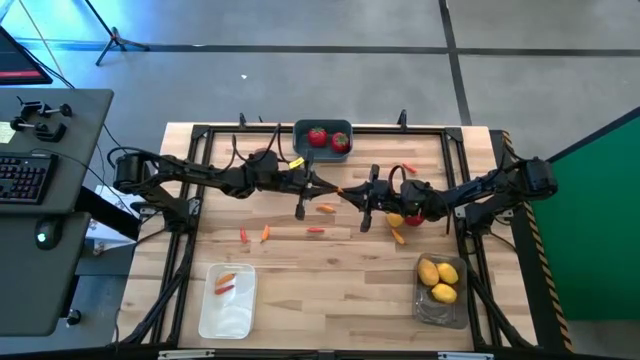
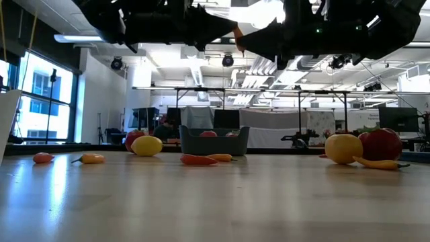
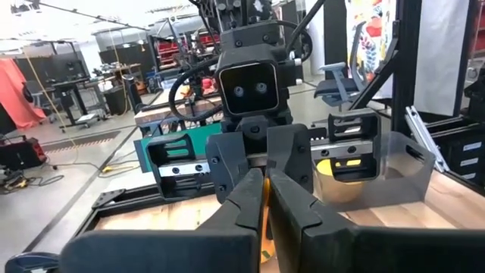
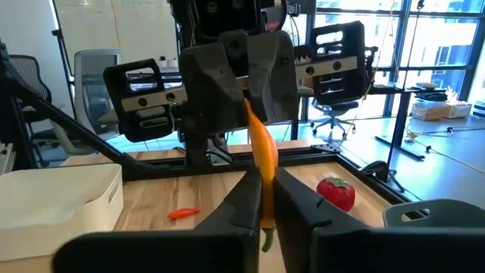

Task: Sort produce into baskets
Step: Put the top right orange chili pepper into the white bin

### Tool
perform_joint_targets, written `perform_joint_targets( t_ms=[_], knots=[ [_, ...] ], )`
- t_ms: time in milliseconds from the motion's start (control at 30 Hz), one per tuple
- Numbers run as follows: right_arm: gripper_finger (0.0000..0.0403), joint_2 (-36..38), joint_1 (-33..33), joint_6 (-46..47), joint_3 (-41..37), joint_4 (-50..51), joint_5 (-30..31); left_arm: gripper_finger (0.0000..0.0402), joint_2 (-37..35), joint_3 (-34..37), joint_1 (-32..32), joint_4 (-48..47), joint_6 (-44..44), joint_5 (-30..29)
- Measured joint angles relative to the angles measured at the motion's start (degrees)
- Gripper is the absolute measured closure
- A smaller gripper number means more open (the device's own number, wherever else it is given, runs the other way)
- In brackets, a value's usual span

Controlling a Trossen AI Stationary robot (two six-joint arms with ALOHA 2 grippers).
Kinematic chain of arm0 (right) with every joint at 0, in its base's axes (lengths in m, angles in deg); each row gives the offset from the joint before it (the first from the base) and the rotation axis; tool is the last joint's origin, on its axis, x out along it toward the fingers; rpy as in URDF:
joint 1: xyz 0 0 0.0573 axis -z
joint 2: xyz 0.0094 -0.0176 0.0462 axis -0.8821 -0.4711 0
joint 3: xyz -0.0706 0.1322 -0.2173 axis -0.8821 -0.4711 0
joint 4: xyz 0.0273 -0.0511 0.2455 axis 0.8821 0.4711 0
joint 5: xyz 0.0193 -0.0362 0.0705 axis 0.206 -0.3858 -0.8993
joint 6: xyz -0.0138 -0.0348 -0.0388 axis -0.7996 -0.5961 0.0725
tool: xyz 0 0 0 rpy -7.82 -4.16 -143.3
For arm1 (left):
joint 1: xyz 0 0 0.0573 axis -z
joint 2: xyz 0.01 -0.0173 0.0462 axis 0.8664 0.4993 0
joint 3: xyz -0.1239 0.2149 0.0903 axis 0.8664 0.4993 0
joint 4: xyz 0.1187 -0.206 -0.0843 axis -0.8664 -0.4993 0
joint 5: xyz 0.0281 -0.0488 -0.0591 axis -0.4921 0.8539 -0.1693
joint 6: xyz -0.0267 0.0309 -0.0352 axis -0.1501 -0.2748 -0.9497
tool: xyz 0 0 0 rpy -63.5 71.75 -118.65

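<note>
A thin orange pepper [image 4: 261,152] with a green stem is held in the air over the table's middle, between both grippers. My left gripper [image 3: 265,189] reaches in level from the table's left and is shut on one end. My right gripper [image 4: 261,189] reaches in level from the right and is shut on the other end. In the high view the two meet tip to tip around the pepper [image 1: 338,190]. The dark blue-grey basket [image 1: 322,152] at the far edge holds two red round pieces. My left gripper pinches the pepper's pointed end [image 4: 248,110] between its two fingers, which come level from the table's left. The pepper is lifted clear of the table. My right gripper pinches the pepper near its stem end [image 4: 265,205] between its two fingers, level from the table's right. The green stem [image 4: 266,239] sticks out below the fingers. The pepper rises from this hold to the other gripper.
Loose peppers [image 1: 316,230] lie on the wood below the grippers and toward the left. A lemon [image 1: 395,218], a red piece [image 1: 412,217] and a pepper [image 1: 398,236] lie under the right arm. A white basket [image 1: 228,318] stands near left, a translucent basket [image 1: 441,310] with lemons near right.
</note>
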Motion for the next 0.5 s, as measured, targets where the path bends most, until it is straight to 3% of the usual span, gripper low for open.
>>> perform_joint_targets(
  t_ms=[300, 500],
  knots=[
    [0.0231, 0.0, 0.02, 4.99, 0.02, 3.36, 0.32, 0.0401, -1.06, 0.0, 0.04, -0.36, 0.37, 2.22],
    [0.0164, 0.0, 0.02, 5.09, 0.02, 5.96, 0.3, 0.0401, -6.52, 0.0, 0.09, -11.04, 0.24, 5.62]
  ],
)
